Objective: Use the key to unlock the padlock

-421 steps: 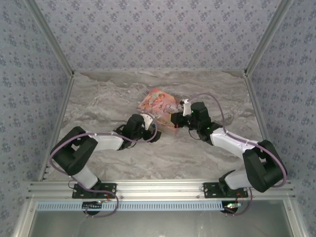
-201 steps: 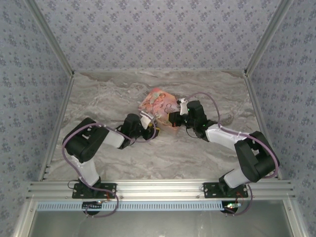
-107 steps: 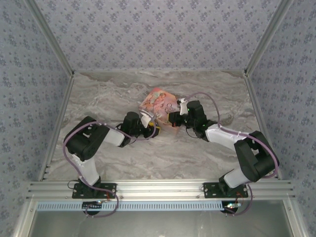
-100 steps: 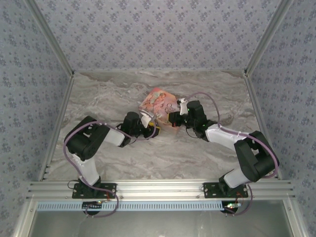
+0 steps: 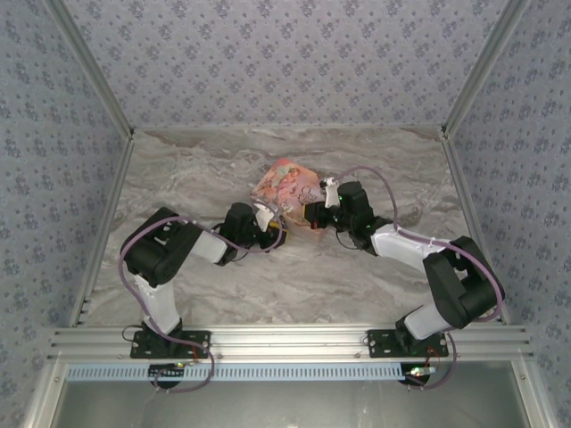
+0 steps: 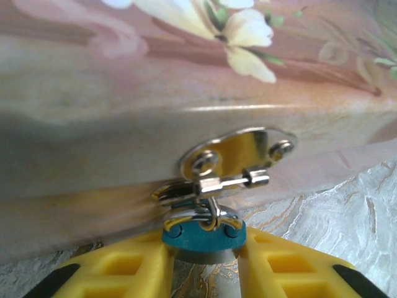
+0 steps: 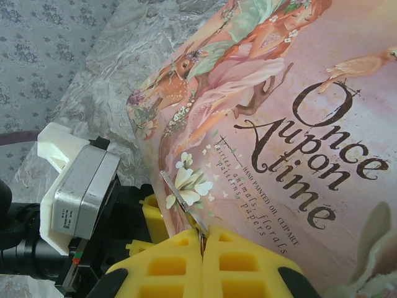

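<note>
Left gripper [image 5: 278, 234] low over the marble table [image 5: 178, 178] from above, nose at the near side of the pink box [image 5: 287, 185]. Faces the right gripper [image 5: 308, 218], just beside the same box at its right-hand edge. Too small from up there to make out padlock or key.

Next, from the left wrist. Clamps the padlock [image 6: 203, 234] by its teal body between yellow fingers [image 6: 118, 273], one on either side. Hangs by its thin shackle from the silvery hasp [image 6: 239, 149] on the box's side wall, with marble showing at the lower right.

Last, from the right wrist. Pinches the key [image 7: 182, 200] between yellow fingers [image 7: 155, 267] pressed flush together, no gap between them. Juts up and to the left as a thin silvery sliver, tip against the box's illustrated lid near a white flower. Looks across at the left arm's wrist camera [image 7: 77, 186], close beside the box's edge.
</note>
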`<action>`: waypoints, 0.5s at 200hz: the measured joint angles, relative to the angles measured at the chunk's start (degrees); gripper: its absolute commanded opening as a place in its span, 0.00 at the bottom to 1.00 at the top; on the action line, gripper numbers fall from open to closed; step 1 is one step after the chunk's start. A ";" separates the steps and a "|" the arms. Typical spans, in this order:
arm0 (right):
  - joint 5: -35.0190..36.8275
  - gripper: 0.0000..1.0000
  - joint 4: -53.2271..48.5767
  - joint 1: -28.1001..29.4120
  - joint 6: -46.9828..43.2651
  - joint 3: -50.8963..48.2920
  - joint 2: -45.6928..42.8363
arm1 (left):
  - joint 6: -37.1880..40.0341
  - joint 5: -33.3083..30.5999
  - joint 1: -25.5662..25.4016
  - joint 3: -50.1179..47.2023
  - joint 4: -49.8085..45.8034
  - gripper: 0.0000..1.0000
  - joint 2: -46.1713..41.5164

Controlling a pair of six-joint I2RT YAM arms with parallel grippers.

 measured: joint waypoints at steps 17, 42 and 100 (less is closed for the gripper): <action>0.00 0.00 0.02 0.02 0.02 0.00 0.00 | -0.02 0.02 0.00 0.00 -0.04 0.23 -0.02; 0.02 0.00 0.02 0.02 0.00 0.00 -0.02 | -0.28 0.02 0.00 0.00 -1.46 0.22 -0.85; 1.73 0.00 -0.15 0.61 -1.33 -0.57 -5.07 | -4.68 -0.66 -0.11 2.19 -13.92 0.18 -6.12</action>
